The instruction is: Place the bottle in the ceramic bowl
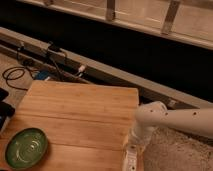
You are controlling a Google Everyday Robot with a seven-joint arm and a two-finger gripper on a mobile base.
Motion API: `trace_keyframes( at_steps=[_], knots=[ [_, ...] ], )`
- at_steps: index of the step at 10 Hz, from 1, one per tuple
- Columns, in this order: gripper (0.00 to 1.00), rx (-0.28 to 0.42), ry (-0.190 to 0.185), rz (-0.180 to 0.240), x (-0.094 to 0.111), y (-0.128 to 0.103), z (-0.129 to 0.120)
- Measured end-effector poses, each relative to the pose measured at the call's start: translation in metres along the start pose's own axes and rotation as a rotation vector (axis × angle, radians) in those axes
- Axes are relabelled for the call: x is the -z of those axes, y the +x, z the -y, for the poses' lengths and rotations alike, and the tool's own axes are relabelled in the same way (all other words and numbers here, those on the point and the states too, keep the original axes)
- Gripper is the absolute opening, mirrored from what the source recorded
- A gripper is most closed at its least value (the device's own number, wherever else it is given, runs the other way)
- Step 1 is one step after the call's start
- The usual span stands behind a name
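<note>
The ceramic bowl [26, 148] is green, glossy and shallow, and it rests on the front left corner of the wooden table [80, 112]. My white arm comes in from the right and bends down at the table's front right edge. There the gripper [131, 154] points down and stands shut a little above the table surface. A slim whitish shape at its tip, its own finger, runs out of the bottom of the view. The bowl is far to the left of the gripper.
Black cables [17, 75] and a blue item [42, 75] lie on the floor behind the table's left side. A dark object [4, 112] sits at the left edge. Grey speckled floor [175, 152] is right of the table, and a long ledge [100, 70] runs behind.
</note>
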Motion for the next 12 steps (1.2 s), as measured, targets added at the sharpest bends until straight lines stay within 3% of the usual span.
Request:
trace_keyframes(
  at_steps=[3, 7, 10, 12],
  knots=[
    [0.00, 0.065, -0.019, 0.052, 0.023, -0.031, -0.033],
    [0.00, 0.230, -0.008, 0.077, 0.035, -0.071, -0.127],
    [0.00, 0.352, 0.002, 0.067, 0.034, -0.078, -0.196],
    [0.00, 0.376, 0.005, 0.062, 0.033, -0.077, -0.210]
  ],
)
